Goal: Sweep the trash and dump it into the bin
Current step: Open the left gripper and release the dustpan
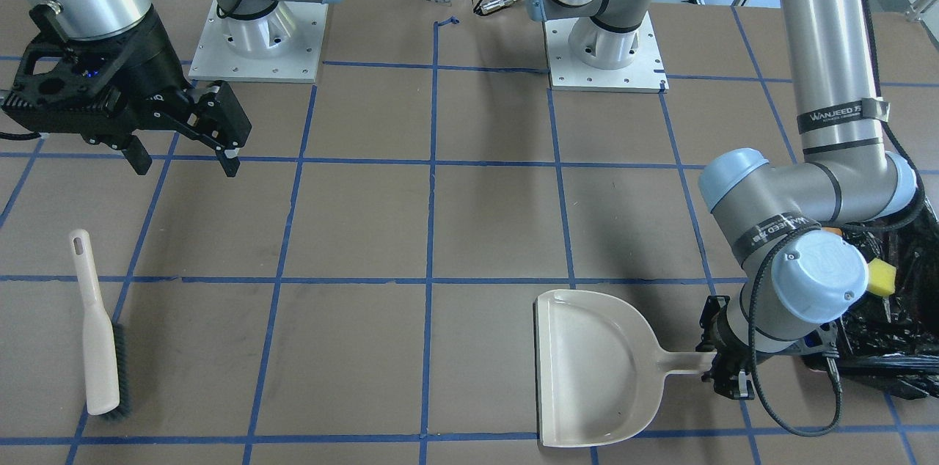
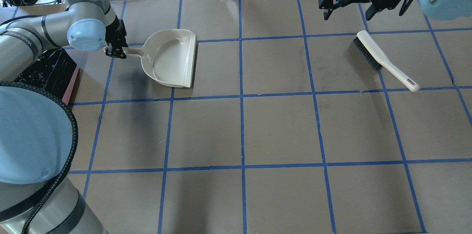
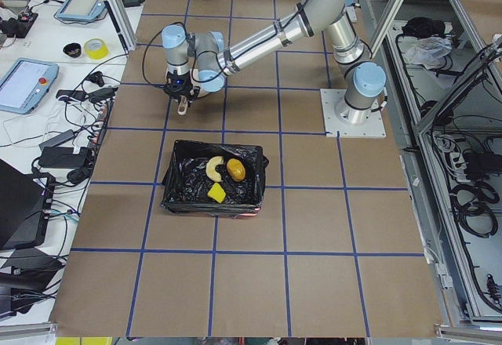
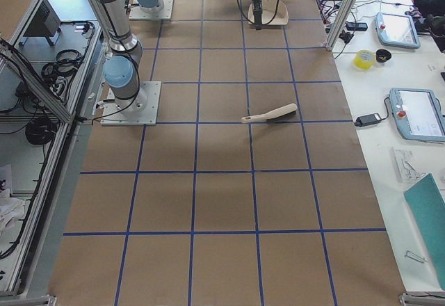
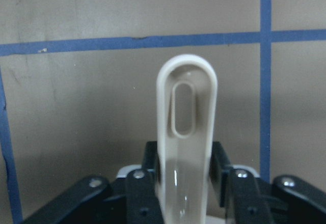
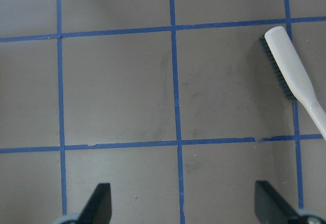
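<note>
The left tool [image 2: 115,52] is clamped on the handle of the dustpan [image 2: 171,58]. The left wrist view shows a finger [image 5: 153,165] pressed to each side of the beige handle, whose slotted end sticks out past them. The dustpan lies flat on the worktop [image 2: 280,130] at the far left in the overhead view, its open edge turned toward the robot's right.

The bin [image 3: 174,192] stands on the worktop at the robot's left, near the dustpan but apart from it, its black liner crinkled over the rim. All three pieces of trash lie inside it. The pastry [image 3: 212,166] and the roll [image 3: 235,170] are side by side, and the sponge [image 3: 216,194] lies just beside them, toward the near wall in the left side view.

The right tool [image 2: 348,9] hangs above the worktop with its fingers [image 6: 102,199] spread wide apart, gripping nothing. The brush [image 2: 383,58] lies on the worktop on the robot's right, apart from that tool, on its side with the dark bristles facing the dustpan's half. Its handle points back toward the robot's side.
</note>
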